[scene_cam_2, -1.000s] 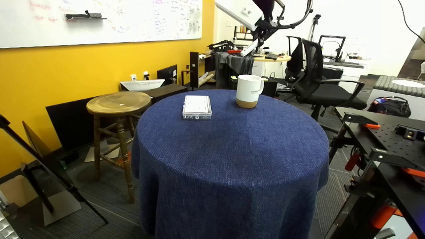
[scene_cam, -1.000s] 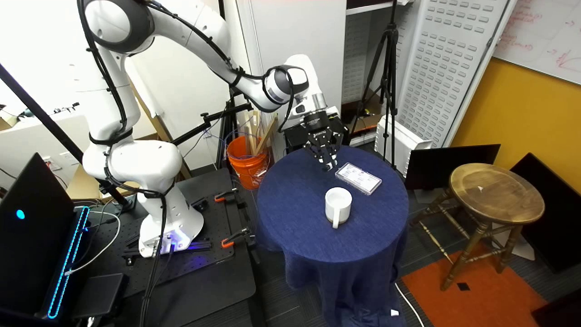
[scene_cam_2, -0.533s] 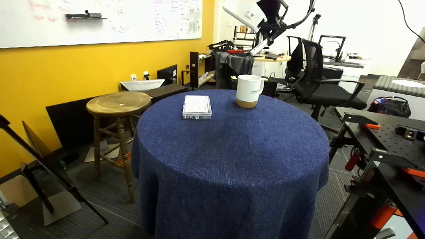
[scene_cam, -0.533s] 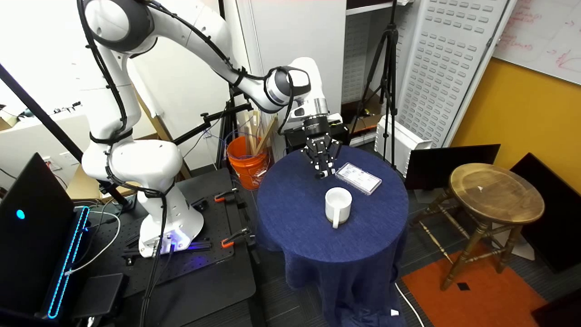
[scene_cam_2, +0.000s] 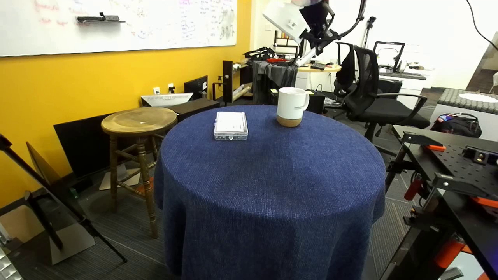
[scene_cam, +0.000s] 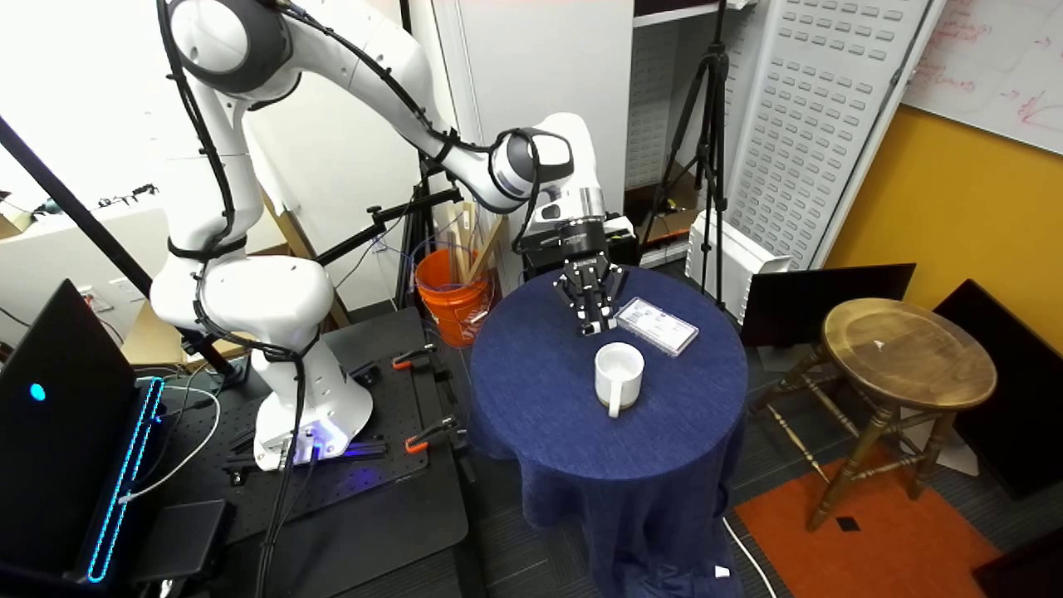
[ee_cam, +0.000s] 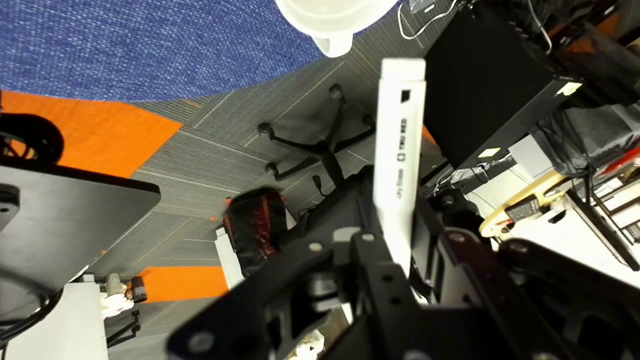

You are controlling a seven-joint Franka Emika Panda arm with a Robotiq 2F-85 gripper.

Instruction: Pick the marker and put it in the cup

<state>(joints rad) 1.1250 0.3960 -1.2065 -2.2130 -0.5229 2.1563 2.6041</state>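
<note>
The marker point(ee_cam: 400, 140) is a white dry-erase pen. My gripper point(ee_cam: 397, 230) is shut on it, and it sticks out past the fingers in the wrist view. In an exterior view the marker point(scene_cam_2: 305, 58) hangs tilted below the gripper point(scene_cam_2: 318, 48), in the air. The white cup point(scene_cam: 619, 370), with a handle and a cork-coloured base, stands upright on the table; it also shows in an exterior view point(scene_cam_2: 291, 105) and at the top of the wrist view point(ee_cam: 335, 15). My gripper point(scene_cam: 595, 322) is up and behind the cup in an exterior view, apart from it.
A flat clear-and-white box point(scene_cam: 658, 326) lies on the round blue-clothed table point(scene_cam: 531, 374) beside the cup; it also shows in an exterior view point(scene_cam_2: 231, 125). A wooden stool point(scene_cam: 909, 353) and a black tripod point(scene_cam: 712, 149) stand around the table. An orange bucket point(scene_cam: 453, 299) is behind.
My gripper, with the marker in it, has moved down and closer to the cup in an exterior view, and to the right in an exterior view. The cup and box have not moved.
</note>
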